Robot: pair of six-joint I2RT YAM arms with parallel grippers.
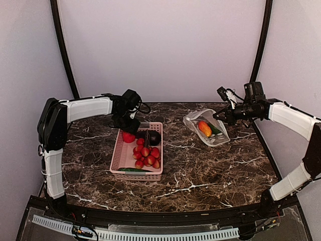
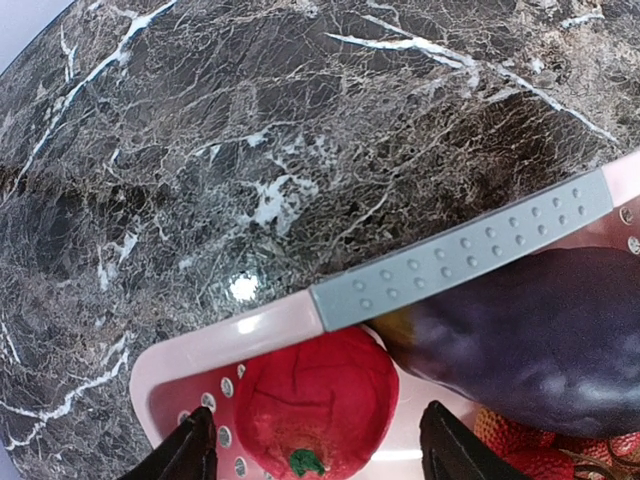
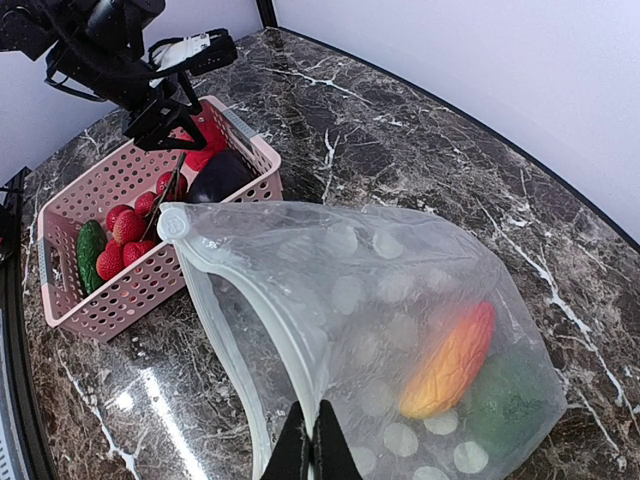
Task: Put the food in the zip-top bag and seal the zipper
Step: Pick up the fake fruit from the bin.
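Note:
The dotted clear zip-top bag (image 1: 198, 119) lies at the back right with its mouth held up toward the basket. It holds the orange-red mango (image 3: 450, 365) and the green pepper (image 3: 510, 400). My right gripper (image 3: 312, 445) is shut on the bag's mouth edge by the zipper (image 3: 240, 290). My left gripper (image 2: 320, 450) is open inside the pink basket's (image 1: 118, 155) far end. Its fingers (image 2: 195, 445) stand on either side of a large red round fruit (image 2: 320, 400), beside the dark purple eggplant (image 2: 530, 340). Several small red fruits (image 1: 146, 154) and the cucumber (image 1: 133, 169) lie in the basket.
The basket's grey handle strip (image 2: 470, 260) runs just beyond the red fruit. Marble tabletop (image 1: 200, 170) extends between basket and bag and toward the near edge. Walls close the back and sides.

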